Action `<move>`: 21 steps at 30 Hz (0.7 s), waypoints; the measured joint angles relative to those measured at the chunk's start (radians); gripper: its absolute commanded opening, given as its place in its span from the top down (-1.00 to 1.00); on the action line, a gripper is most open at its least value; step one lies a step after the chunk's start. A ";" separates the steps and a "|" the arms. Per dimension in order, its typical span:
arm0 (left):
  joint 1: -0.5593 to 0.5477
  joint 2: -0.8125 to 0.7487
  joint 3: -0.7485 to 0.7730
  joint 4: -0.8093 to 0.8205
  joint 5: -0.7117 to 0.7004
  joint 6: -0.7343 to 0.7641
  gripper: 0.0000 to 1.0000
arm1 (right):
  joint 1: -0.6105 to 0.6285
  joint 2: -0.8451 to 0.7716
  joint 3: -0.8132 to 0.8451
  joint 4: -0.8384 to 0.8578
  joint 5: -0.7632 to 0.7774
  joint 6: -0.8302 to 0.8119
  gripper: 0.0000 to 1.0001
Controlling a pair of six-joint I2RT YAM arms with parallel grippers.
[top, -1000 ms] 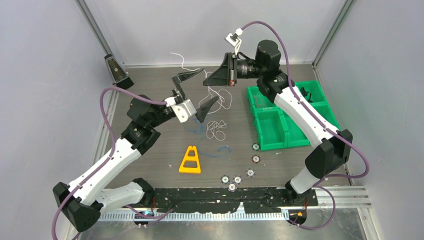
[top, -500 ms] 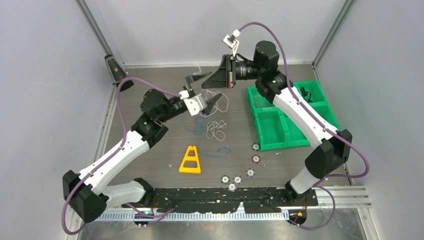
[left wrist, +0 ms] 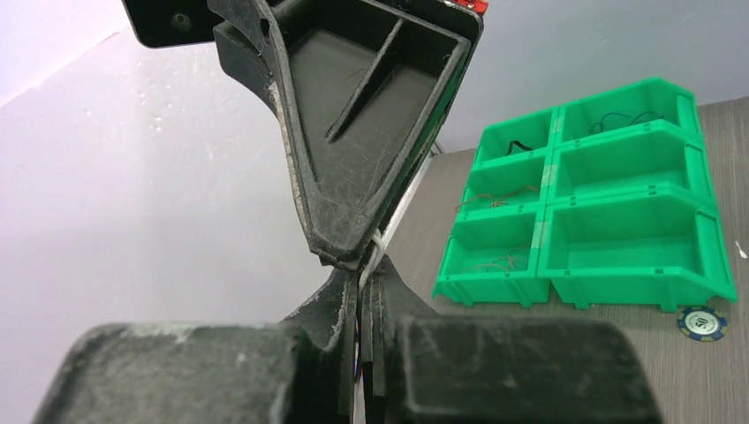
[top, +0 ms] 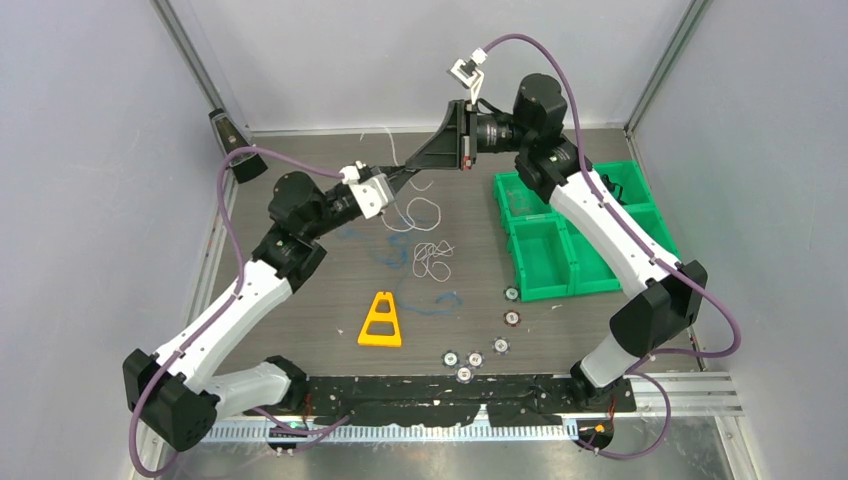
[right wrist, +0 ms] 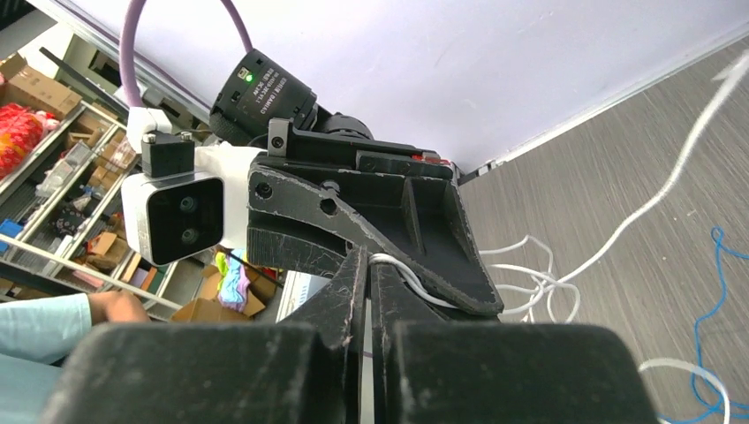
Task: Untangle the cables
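left gripper [left wrist: 362,277]: closed; jaws are pressed together on the thin white cable [left wrist: 375,252], which is seen running into the gap between the fingertips.
right gripper [right wrist: 365,259]: closed; the same thin white cable is pinched between its fingers, and a short bend shows just beside the tips in the right wrist view.
gripper relation: both tips are held tip to tip, touching or nearly so, raised above the far middle of the dark wood-grain table [top: 300,330]. The left one is pointed up-right, the right one down-left.
held cable, slack: a loose loop is seen hanging below the grip point toward the table; another strand is trailed off toward the far wall.
loose white cable coils [top: 432,258]: laid flat on the table, near the middle, below the grippers and apart from them.
thin blue cable [top: 393,250]: laid on the table just left of the white coils. A second blue piece lies nearer the arm bases, beside the yellow-orange triangular plastic frame [top: 381,320].
red strand: cannot be made out on the table.
green plastic compartment bins [top: 575,245]: placed at the right side; thin wires are visible in some compartments.
round poker chips [top: 513,318]: scattered near the front, between the triangle and the bins.
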 measured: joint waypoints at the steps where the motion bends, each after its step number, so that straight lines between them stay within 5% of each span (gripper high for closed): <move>1: 0.003 -0.004 0.000 0.000 0.004 -0.007 1.00 | 0.000 0.000 0.006 0.000 -0.003 0.008 0.89; 21: 0.069 0.013 0.120 -0.152 0.132 -0.323 1.00 | -0.034 0.010 0.150 -0.219 -0.012 -0.076 0.89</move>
